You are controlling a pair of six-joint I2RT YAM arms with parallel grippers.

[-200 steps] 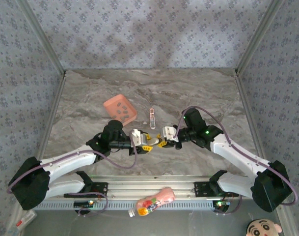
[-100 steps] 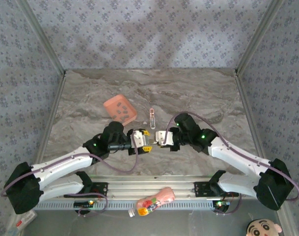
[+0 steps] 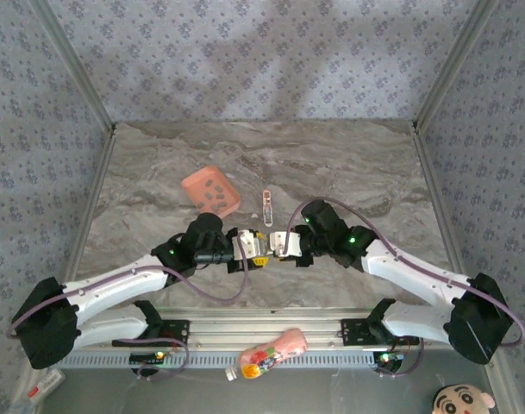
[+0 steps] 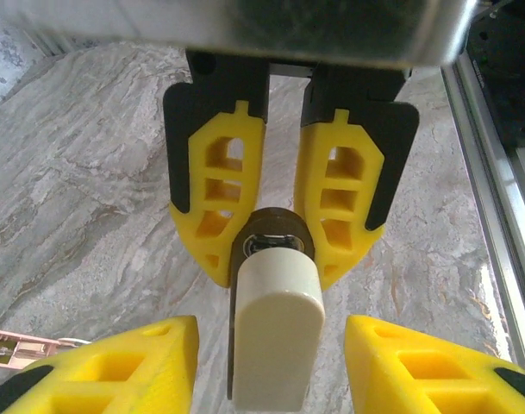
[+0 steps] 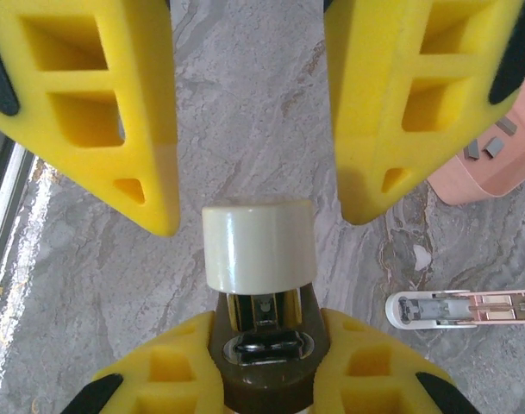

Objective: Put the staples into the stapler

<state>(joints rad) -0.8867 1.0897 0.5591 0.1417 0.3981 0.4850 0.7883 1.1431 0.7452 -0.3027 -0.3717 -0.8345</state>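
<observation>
1. Top external. Found the left gripper (image 3: 259, 250) and the right gripper (image 3: 279, 244) tip to tip over the near middle of the grey marble-pattern table (image 3: 357, 172). Logged the tiny pale pink-and-white stapler with silvery metal parts (image 3: 266, 205) flat on the table just beyond the grippers, apart from both. Logged the salmon-pink rectangular tray (image 3: 191, 185) to the left of the stapler, with the short dark-grey metal staples (image 3: 215, 193) lying inside. Noted a pink bottle with a colourful label (image 3: 269, 351) on its side by the front rail, between the arm bases.

2. Left wrist. Found the left gripper (image 4: 271, 323) spread, one yellow finger on each side of a small dark-brown piece with a rounded cream cap (image 4: 275, 345), with a gap on both sides. Found the right gripper (image 4: 275, 274) facing it, pressed onto the brown piece from both sides. Glimpsed one end of the stapler (image 4: 16, 348) on the table at lower left.

3. Right wrist. Confirmed the right gripper (image 5: 266, 326) pinching the brown piece (image 5: 258, 246) at its dark end, cream cap pointing away. Confirmed the left gripper (image 5: 260, 220) wide apart around the cap, not touching. Logged the stapler (image 5: 469, 309) lying on the table at right, metal channel showing. Logged the tray (image 5: 478, 185) up-right of it, staples (image 5: 488, 148) inside.
</observation>
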